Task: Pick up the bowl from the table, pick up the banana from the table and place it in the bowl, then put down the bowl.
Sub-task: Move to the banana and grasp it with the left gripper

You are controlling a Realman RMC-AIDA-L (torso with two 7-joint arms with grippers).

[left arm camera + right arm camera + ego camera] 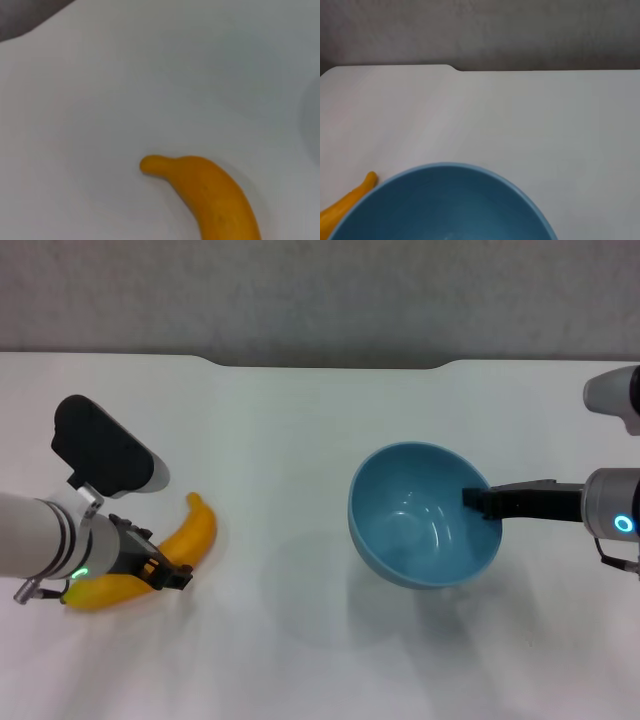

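The bowl [425, 513] hangs tilted above the tabletop [300, 440], the right gripper [478, 501] clamped on the rim at its right side, its shadow on the surface beneath. The banana [170, 555] lies on the tabletop at the robot's left, well apart from the bowl, with the left gripper [165, 573] straddling its middle; whether those fingers have closed on it cannot be told. The banana pick looks in hand; next comes a firm grip, then a lift toward the bowl.

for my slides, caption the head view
Right gripper grips the blue bowl by its rim; left gripper at the banana.
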